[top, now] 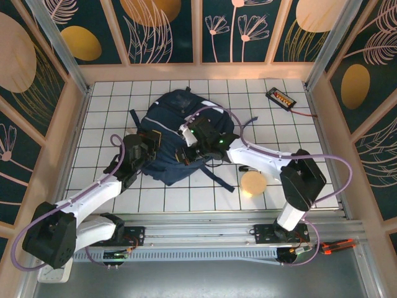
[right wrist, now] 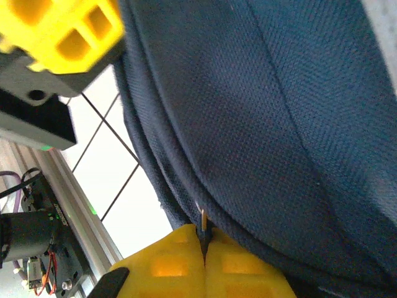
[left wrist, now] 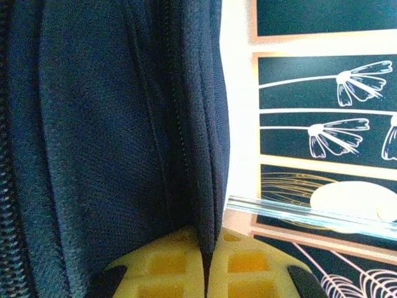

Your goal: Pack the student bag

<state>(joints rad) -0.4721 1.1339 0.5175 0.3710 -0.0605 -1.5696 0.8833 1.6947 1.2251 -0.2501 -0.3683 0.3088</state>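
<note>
White gridded table. Lying on it: dark navy student bag. Far right of the bag, small black device with orange face. Near right of the bag, round tan disc.

Coarse matt navy woven cloth on student bag; smooth yellow plastic on left end effector; smooth white table.

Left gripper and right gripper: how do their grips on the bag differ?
The left gripper pinches a fold of the student bag's fabric; the right gripper pinches a small metal tab at a seam, perhaps a zipper pull. The left gripper sits at the bag's left edge, the right gripper nearer its middle. Both are shut, with yellow fingers.
</note>
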